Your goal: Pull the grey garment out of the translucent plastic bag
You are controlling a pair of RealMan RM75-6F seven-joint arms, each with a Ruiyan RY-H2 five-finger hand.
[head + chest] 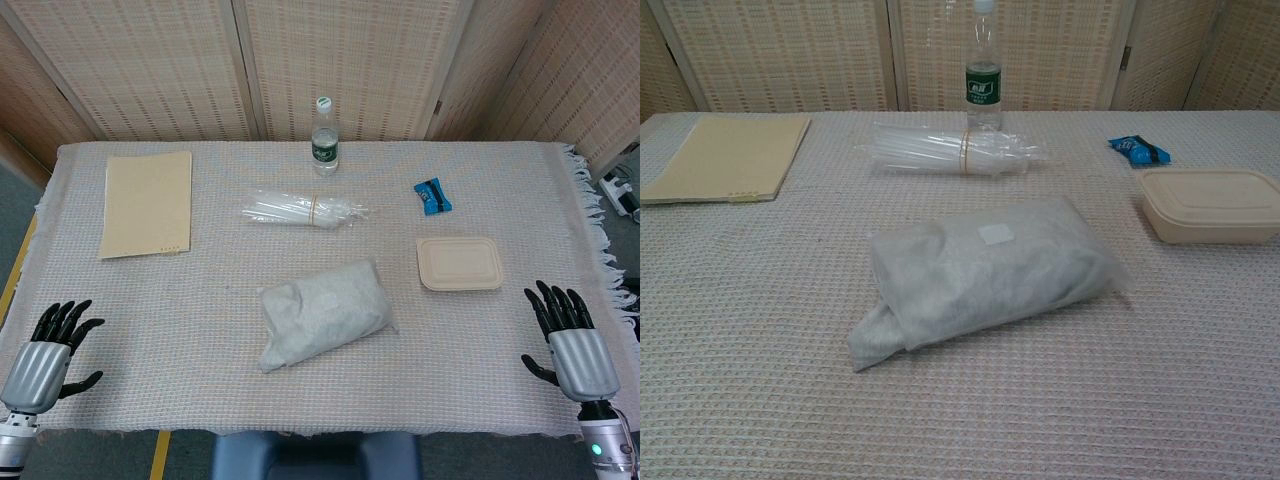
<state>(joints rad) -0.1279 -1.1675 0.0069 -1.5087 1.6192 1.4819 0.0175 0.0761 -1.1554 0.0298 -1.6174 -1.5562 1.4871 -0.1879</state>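
The translucent plastic bag (325, 313) (990, 268) lies in the middle of the table with the grey garment folded inside it. A bit of grey garment (872, 340) sticks out at the bag's near-left end. My left hand (48, 352) hovers at the table's near-left corner, fingers spread and holding nothing. At the near-right edge, my right hand (570, 340) is likewise spread and empty. Both hands are far from the bag and appear only in the head view.
Behind the bag lie a clear sleeve of plastic straws (300, 209) (955, 152) and an upright water bottle (324, 137) (983, 80). A beige lidded box (460, 264) (1210, 204) and a blue packet (433, 196) (1140, 150) sit right. A tan folder (148, 202) (725, 157) lies far left.
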